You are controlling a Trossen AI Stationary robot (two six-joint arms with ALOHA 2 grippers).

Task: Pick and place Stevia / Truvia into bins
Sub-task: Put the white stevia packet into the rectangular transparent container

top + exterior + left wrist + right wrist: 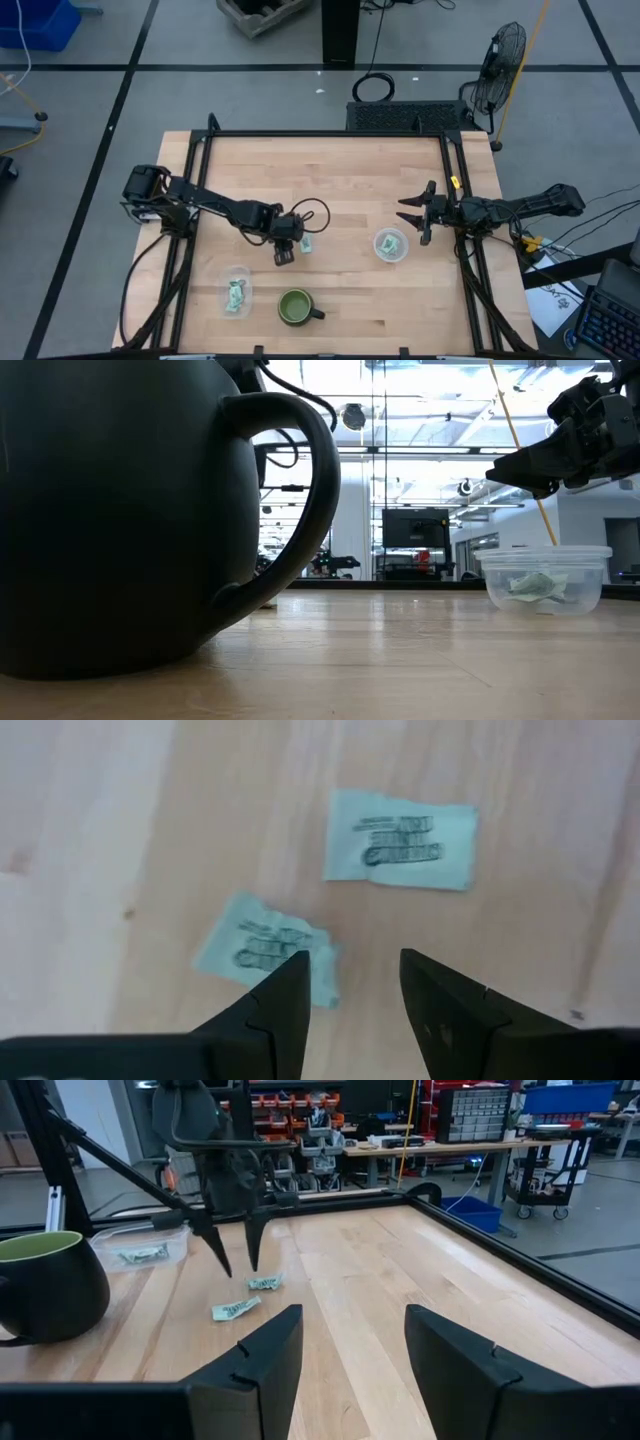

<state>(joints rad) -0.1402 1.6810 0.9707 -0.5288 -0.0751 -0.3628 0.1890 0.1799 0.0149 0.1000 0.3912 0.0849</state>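
Two Stevia / Truvia packets lie loose on the wooden table (pixel 330 170), near its middle. In the left wrist view the first loose packet (pixel 400 840) lies flat and printed side up, and the second loose packet (pixel 262 945) lies just beside it, partly hidden behind one fingertip. The right wrist view shows the same pair (pixel 250 1295) close together but apart, directly under the left arm's fingers. From above, only a pale patch (pixel 306 243) is distinguishable at that spot.

The left gripper (pixel 283 255) hangs over these packets with its fingers apart and pointing down. Nothing is between them. Whether the tips touch the table cannot be told.

The remaining packets are already in the bins. The left bin (pixel 237 293), a rectangular clear tub on the left arm's side near the front edge, contains several packets (pixel 236 296). The right bin (pixel 391 244), a round clear cup, sits just beside the right gripper and also contains packets (pixel 535 586), which the low view shows crumpled at its bottom.

The right gripper (pixel 418 214) is held above the table next to the right bin, its fingers spread and nothing between them.

A dark green mug (pixel 296 307) stands near the front edge between the two bins, closer to the left bin, its handle pointing toward the right arm's side.
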